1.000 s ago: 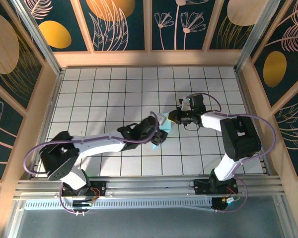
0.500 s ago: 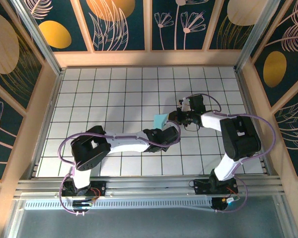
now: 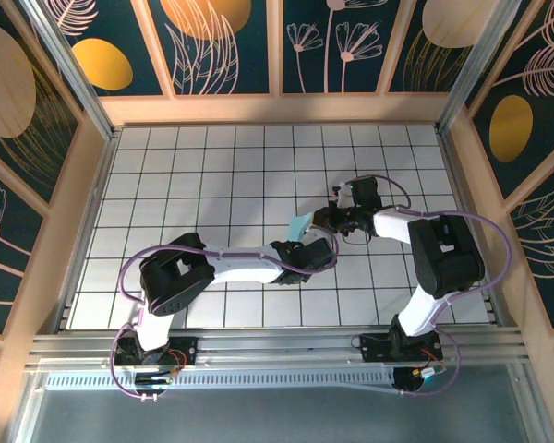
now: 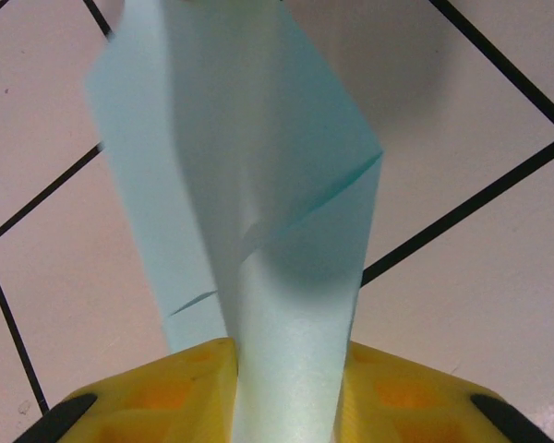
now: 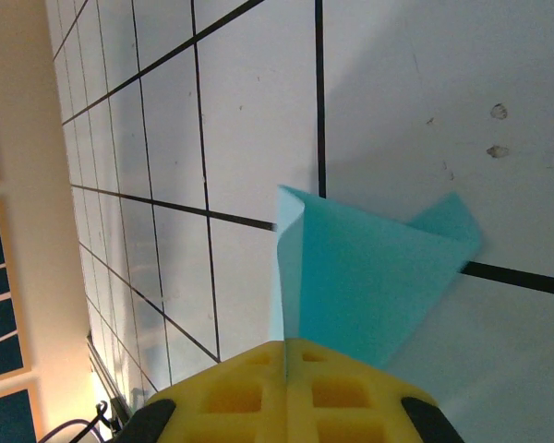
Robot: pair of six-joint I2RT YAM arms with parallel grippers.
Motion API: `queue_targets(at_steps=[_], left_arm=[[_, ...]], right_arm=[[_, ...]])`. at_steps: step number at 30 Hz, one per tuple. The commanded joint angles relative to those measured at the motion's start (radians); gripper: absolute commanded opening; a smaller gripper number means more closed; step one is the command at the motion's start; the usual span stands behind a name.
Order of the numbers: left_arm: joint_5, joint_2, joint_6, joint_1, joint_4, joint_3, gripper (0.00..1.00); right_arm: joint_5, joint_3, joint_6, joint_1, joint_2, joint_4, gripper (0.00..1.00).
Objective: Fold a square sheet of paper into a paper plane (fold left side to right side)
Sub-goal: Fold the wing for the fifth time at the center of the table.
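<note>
Your right hand (image 5: 286, 355) is pinched shut on one edge of the paper (image 5: 369, 277), holding it up off the worktop (image 3: 212, 175). Your left hand (image 4: 286, 397), just beside the right hand on its near side, stands narrow with a band of paper running between its fingers (image 4: 166, 397); you cannot tell whether it is gripping.

Judging by the shape, the task is partway. Some creases are in, but the paper is not yet a pointed dart, so the left-to-right fold and the flattening seem left to do.

It is thin and light cyan. It bows away from the right hand, with slanted crease lines across it and one corner curled over.
</note>
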Motion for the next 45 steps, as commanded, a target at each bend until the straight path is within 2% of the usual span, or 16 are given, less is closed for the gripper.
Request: queue_targets(at_steps=[1, 8, 12, 18, 22, 36, 45], left_arm=[[-0.033, 0.017, -0.008, 0.0, -0.032, 0.019, 0.25], [-0.037, 0.019, -0.012, 0.0, -0.029, 0.013, 0.13], [-0.021, 0.021, -0.01, 0.0, -0.014, 0.011, 0.1], [0.002, 0.043, -0.004, 0.0, -0.001, 0.02, 0.09], [0.014, 0.057, 0.0, 0.0, 0.008, 0.024, 0.12], [0.004, 0.052, 0.007, 0.0, 0.012, 0.02, 0.15], [0.001, 0.051, 0.005, 0.0, 0.01, 0.024, 0.15]], right_arm=[[0.015, 0.014, 0.0, 0.007, 0.015, -0.023, 0.0], [0.025, 0.022, -0.006, 0.003, 0.016, -0.037, 0.0], [0.048, 0.016, -0.002, -0.011, -0.016, -0.042, 0.11], [0.094, 0.011, -0.023, -0.046, -0.063, -0.092, 0.28], [0.096, -0.012, -0.029, -0.075, -0.083, -0.096, 0.34], [0.05, -0.042, 0.02, -0.072, -0.032, -0.066, 0.48], [0.036, -0.057, 0.061, -0.037, 0.015, -0.024, 0.5]])
